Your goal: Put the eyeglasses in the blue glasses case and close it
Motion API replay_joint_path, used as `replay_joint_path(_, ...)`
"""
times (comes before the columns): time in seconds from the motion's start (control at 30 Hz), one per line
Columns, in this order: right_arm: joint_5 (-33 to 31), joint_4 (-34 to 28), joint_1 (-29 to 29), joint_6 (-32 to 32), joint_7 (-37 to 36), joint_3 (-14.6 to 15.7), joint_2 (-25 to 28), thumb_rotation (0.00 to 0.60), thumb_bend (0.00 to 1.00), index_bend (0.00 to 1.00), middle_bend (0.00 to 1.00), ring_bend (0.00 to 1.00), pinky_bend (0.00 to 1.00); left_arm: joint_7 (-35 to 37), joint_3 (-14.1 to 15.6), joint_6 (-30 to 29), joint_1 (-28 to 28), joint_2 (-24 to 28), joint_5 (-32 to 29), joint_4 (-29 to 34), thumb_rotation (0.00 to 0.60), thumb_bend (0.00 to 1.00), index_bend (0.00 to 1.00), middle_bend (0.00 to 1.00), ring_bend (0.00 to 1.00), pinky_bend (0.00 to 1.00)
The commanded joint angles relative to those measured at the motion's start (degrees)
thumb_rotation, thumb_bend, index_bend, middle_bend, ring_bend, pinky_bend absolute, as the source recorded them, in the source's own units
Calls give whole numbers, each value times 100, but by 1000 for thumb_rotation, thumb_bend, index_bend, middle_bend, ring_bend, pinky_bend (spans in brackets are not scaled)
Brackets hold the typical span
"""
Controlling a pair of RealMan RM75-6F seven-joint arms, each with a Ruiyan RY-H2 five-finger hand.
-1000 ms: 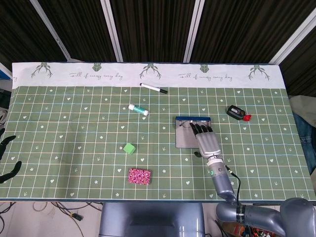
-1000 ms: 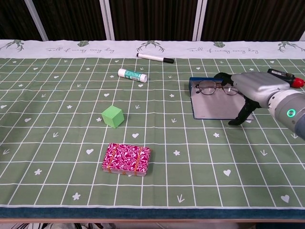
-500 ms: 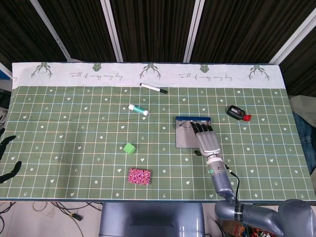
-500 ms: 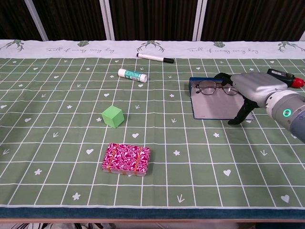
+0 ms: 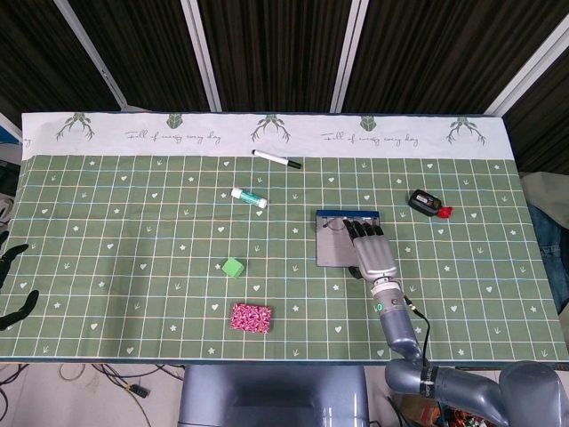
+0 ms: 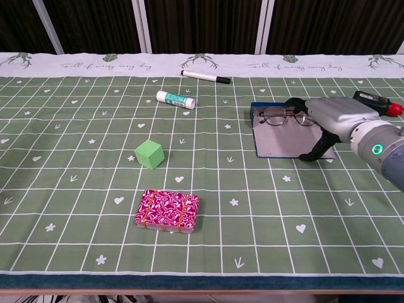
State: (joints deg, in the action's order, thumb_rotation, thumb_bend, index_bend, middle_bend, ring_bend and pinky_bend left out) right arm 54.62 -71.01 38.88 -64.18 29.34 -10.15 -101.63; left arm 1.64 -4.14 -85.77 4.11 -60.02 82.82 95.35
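1. Your right hand point(image 6: 328, 120) has edged forward a little over the last second; the thumb's tip now sits nearer the case's front edge, and the glasses have not shifted.
2. The glasses point(image 6: 283, 115) sit on the open blue case point(image 6: 278, 142), at its far end by the raised blue rim, lenses facing you.
3. Your right hand holds the glasses at their right side, fingers point(image 5: 364, 233) laid over the far end of the case point(image 5: 336, 252), thumb pointing down toward the grey lining. Whether it pinches the frame firmly or only rests on it, you cannot tell.
4. Your left hand point(image 5: 16, 280) shows only at the table's left edge in the head view; dark fingers apart, nothing in them.
5. Further out: a green cube point(image 6: 149, 154), a pink patterned box point(image 6: 166, 211), a glue stick point(image 6: 175, 99), a marker point(image 6: 206, 77) and a black-and-red device point(image 6: 377, 101).
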Motion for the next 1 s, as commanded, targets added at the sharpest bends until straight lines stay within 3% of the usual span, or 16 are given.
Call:
replay_joint_path(0.03,4,9,-12,26,10,-12,-6,600,293,107,165,175,198,-2,0,-1,0,-1,1,-1,600,316,154,0,0,0)
replay_joint_path(1.0,28,25,-127,189,70,-119,29,600,293,108,165,174,198,-10,-2,1,2,-5,0,-17,600,316,154,0,0,0)
